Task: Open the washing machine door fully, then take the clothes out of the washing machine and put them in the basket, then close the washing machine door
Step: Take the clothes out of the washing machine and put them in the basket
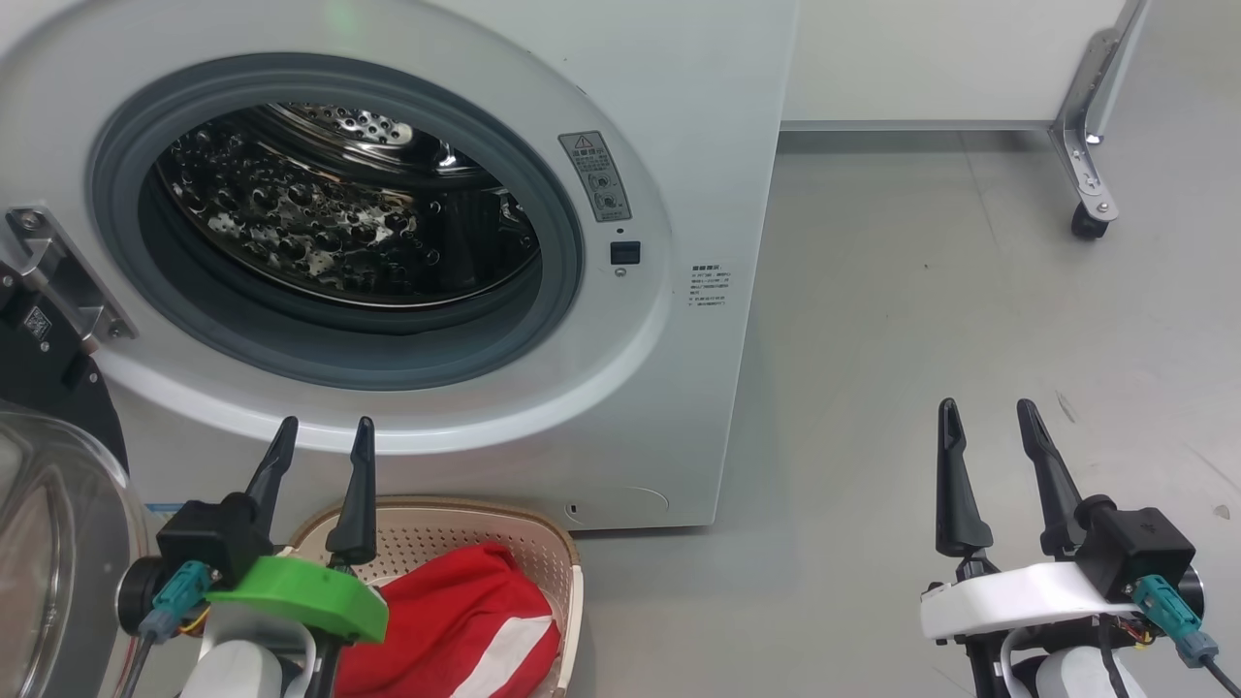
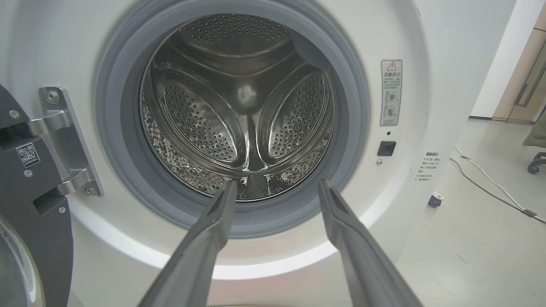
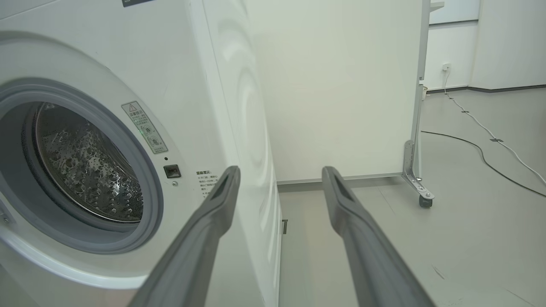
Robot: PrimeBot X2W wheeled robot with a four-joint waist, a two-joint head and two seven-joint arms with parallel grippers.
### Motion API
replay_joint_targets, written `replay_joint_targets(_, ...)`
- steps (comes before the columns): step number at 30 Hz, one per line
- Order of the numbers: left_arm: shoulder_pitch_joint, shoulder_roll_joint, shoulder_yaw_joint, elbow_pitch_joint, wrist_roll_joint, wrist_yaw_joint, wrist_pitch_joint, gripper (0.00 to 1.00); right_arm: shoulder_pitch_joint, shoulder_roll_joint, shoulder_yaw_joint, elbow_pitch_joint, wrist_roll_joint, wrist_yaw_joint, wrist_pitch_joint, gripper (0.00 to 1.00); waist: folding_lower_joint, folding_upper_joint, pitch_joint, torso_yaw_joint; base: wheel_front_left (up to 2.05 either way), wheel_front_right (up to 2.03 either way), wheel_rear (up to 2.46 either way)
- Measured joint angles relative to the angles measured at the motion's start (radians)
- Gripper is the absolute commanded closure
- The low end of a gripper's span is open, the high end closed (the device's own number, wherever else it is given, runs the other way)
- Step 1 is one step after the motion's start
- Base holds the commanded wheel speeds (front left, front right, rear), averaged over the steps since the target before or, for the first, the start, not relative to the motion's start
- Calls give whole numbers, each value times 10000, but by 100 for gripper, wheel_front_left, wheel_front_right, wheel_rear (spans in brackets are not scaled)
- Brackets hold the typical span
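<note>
We see the washing machine (image 1: 698,145) at twelve o'clock, door (image 1: 53,553) open at eight, red clothes (image 1: 456,620) in the basket (image 1: 465,533) at six.

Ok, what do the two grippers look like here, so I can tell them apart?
Each has two long tapered dark fingers, a black boxy housing and a teal cable plug. The left gripper sits on a bright green collar, the right gripper on a white collar. Pale forearm shells show below.

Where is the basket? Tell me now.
In the head view, the basket sits on the floor at lower left, at the foot of the washing machine, holding the red clothes, just past the left gripper.
</note>
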Motion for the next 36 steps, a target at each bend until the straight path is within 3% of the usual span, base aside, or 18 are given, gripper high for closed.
replay_joint_targets(36,843,-29,10,-1383,73,-31,0,0,174,-4,-6,-359,4,0,-25,0,0,0,155,-55,0,0,0)
